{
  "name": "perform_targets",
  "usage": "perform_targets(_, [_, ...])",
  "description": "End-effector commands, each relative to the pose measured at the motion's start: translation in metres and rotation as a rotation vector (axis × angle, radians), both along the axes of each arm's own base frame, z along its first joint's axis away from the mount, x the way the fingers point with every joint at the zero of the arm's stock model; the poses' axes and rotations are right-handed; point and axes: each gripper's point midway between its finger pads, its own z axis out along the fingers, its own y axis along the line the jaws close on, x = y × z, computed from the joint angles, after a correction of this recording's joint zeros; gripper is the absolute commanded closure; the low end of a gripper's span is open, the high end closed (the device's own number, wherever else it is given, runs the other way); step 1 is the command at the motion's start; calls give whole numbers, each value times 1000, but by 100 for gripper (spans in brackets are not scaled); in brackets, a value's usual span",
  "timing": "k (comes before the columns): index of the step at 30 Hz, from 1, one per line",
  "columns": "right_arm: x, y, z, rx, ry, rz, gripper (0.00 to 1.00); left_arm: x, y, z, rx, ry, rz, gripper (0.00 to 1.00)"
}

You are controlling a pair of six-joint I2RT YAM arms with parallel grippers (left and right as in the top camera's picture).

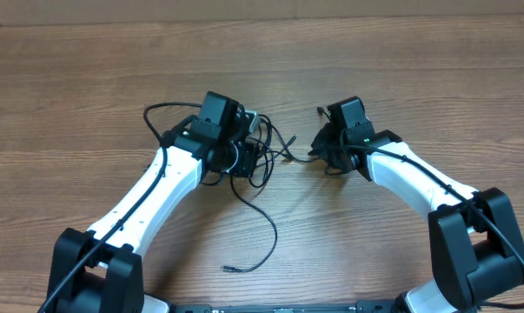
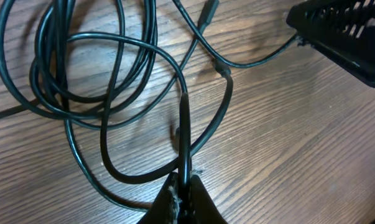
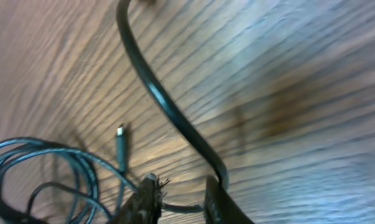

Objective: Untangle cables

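Cables (image 1: pixel 258 155), light, limp and likely to snag, lie bunched just ahead of the left gripper (image 2: pixel 183 186), which pinches one strand, while the right gripper (image 3: pixel 182 198) stands slightly parted with a strand crossing its gap; best gripped near plugs.

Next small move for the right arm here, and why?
Probably lift the right gripper clear of the cord: its fingers stand apart and the cord only rests against one. The left gripper is shut on a strand leading into the looped cables, so it could then draw that strand out alone.
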Motion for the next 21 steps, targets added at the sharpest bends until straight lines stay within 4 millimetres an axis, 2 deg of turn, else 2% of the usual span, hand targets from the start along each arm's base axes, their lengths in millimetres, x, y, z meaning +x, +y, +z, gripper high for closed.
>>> perform_targets(1, [1,-18,4,-85,-26,-41,74,-5,-7,4,-25,5,-4,96])
perform_targets(9, [0,-19,3,-88,-21,-42,74,-10,-15,4,-35,21,7,96])
perform_targets(15, [0,-19,3,-89,-21,-42,74,-4,-17,10,-43,1,6,95])
perform_targets(18, [0,-19,3,-89,-21,-43,61,2,-20,21,-52,-21,6,93])
perform_targets(21, [0,-19,3,-89,-21,-43,59,17,-17,35,-35,-76,29,93])
